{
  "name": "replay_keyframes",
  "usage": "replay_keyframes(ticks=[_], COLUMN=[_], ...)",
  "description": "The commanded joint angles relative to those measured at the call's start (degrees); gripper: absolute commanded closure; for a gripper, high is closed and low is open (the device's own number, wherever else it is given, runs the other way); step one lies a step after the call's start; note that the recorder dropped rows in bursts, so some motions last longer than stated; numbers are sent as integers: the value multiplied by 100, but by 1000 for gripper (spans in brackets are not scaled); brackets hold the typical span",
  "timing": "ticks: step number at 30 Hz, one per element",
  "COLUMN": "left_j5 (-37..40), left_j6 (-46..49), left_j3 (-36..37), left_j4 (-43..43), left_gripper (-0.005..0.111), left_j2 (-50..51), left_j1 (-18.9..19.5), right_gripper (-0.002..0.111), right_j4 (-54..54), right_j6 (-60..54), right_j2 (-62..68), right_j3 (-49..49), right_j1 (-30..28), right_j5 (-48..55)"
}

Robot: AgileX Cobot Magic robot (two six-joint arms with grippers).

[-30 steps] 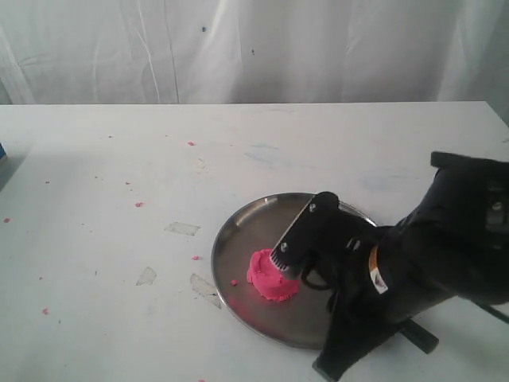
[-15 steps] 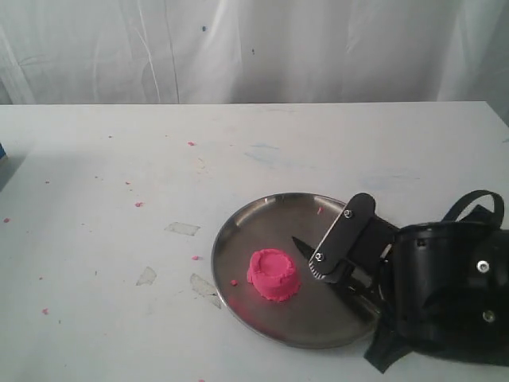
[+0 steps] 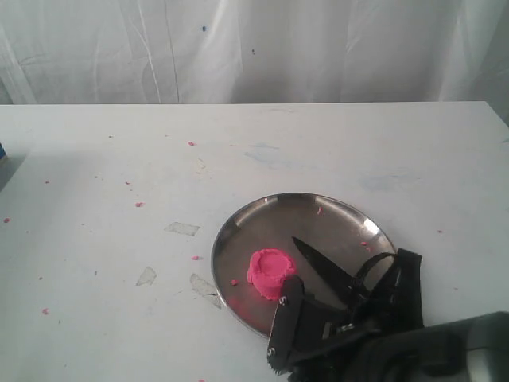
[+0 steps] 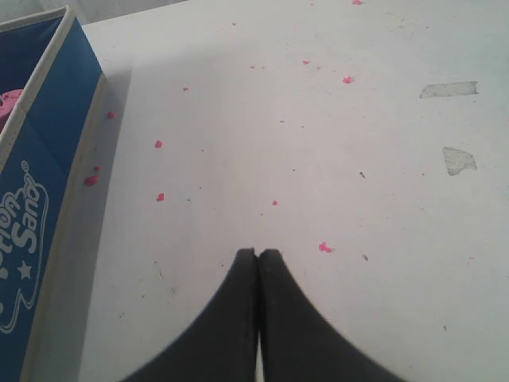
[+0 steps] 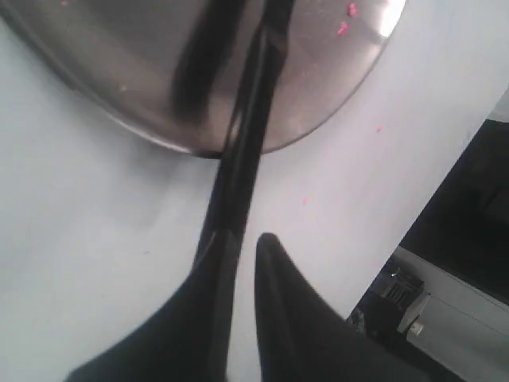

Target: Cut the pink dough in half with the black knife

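The pink dough [image 3: 271,274] sits as one round dimpled mound on the left part of a silver plate [image 3: 238,231]. Just right of it the black knife [image 3: 320,264] lies on the plate, tip toward the far left, handle hidden behind my right arm. In the right wrist view the knife [image 5: 248,135] runs over the plate rim [image 5: 103,79] alongside one finger. My right gripper [image 5: 248,236] is open by a narrow gap, with nothing in the gap. One of its fingers [image 3: 284,322] shows at the plate's near edge. My left gripper [image 4: 257,253] is shut over bare table.
A blue box [image 4: 40,183] stands beside my left gripper. Pink crumbs [image 4: 324,247] and bits of clear tape [image 3: 182,228] lie on the white table. The table's edge [image 5: 429,159] runs close to my right gripper, with dark equipment [image 5: 469,263] beyond it.
My right gripper has drawn back from beside the dough to the plate's near edge. The dough is uncovered. The knife has kept its place on the plate for the last half second.
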Motion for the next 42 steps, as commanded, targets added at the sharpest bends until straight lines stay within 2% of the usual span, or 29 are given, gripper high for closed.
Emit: replay_keyframes(ticks=[1, 5, 8, 14, 21, 38, 42], left_j5=[-2, -2, -2, -2, -2, -2, -2], left_j6=[0, 0, 0, 0, 0, 0, 0], left_j3=[11, 11, 11, 11, 11, 11, 11], left_j4=[-41, -41, -41, -41, -41, -41, -41], left_gripper=[107, 107, 107, 107, 107, 107, 107], left_j2=[-25, -25, -25, -25, -25, -25, -25], left_j1=[-26, -26, -26, -26, -26, -26, -26], right_gripper=[93, 76, 69, 69, 69, 69, 75], right_j4=[136, 139, 21, -376, -495, -524, -511], right_j6=[51, 51, 290, 892, 1207, 1220, 1220], right_j2=[329, 580, 709, 932, 1228, 1253, 1253], right_j3=[15, 15, 15, 15, 15, 25, 25], right_j1=[61, 50, 50, 37, -320, -630, -630], right_j5=[-190, -154, -154, -116, 147, -24, -24])
